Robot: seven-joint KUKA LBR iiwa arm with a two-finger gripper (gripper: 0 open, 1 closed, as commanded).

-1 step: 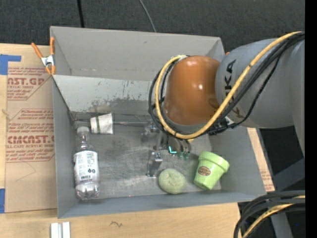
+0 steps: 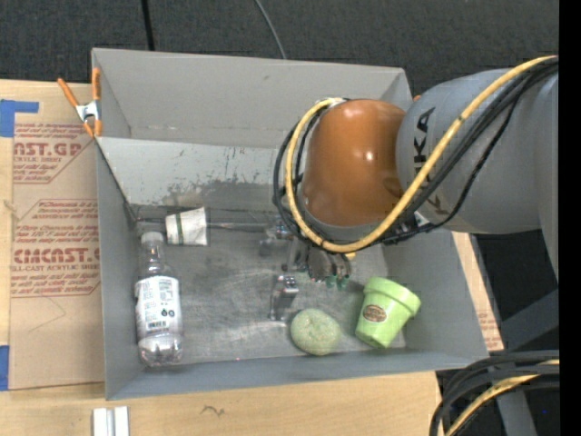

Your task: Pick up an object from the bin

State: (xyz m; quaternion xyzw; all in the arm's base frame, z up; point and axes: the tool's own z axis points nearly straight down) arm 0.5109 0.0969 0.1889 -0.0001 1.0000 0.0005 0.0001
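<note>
Camera view: pale green rounded oval lump [image 2: 315, 331] lies on the bin floor near the front wall, a little right of centre, resting flat. Its long axis runs roughly left-right and neither end looks distinct, so no clear pointing direction. It is the thing closest to the gripper [image 2: 300, 284], which sits just behind it, toward the bin's middle, low by the floor. Can't tell if the gripper touches the lump. The gripper's opening can't be told either, since the orange domed wrist cover [image 2: 349, 163] with its yellow and black cables hides most of it; nothing seen held. Just right of the lump is a bright green plastic pot with a round brown label [image 2: 386, 312], tipped over. Its wide rim is toward the upper right and its base toward the front wall, so the axis is diagonal. It is close to the lump, contact unclear. Well apart at far left lies a clear plastic bottle with a white label [image 2: 157, 302], cap toward the back wall, long axis front-back, beside the left wall. Behind it is a white paper cup with a green band [image 2: 187, 226], on its side, axis left-right. Grey metal bin [image 2: 227, 107], scuffed floor.
</note>
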